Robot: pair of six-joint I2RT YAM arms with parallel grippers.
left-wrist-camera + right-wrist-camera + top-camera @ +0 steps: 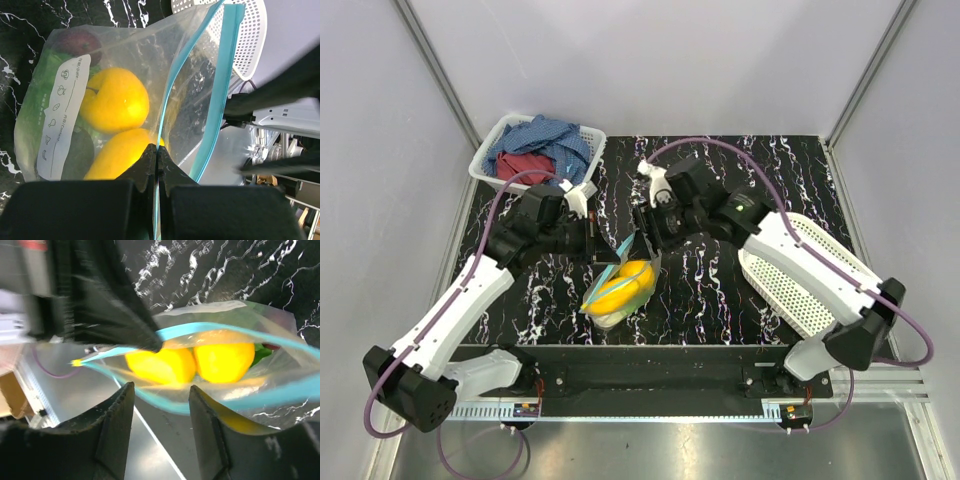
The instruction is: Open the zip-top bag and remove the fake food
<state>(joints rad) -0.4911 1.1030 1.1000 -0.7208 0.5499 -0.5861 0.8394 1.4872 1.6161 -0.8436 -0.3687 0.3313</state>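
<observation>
- At the middle of the surface (720,300), seen from above, the zip-top bag (618,290) lies with its mouth turned to the far side and raised between the left hand (598,240) and the right hand (646,228). The cloth basket (492,160) at the far left and the white perforated basket (800,275) at the right are well apart from it.
- From the left wrist, the left hand is clamped tight on one teal lip (175,85). The other lip (220,90) stands away from it, so the mouth gapes. Two yellow fruits and a dark red piece (77,42) lie inside.
- From the right wrist, the right hand's fingers (115,430) stand apart. The near lip crosses the gap between them, unpinched.
- To do this well, I judge the right hand should close squarely on that near lip, opposite the left's grip. The two should then draw apart slowly, keeping the bag's belly on the surface so the fruits do not roll out.
</observation>
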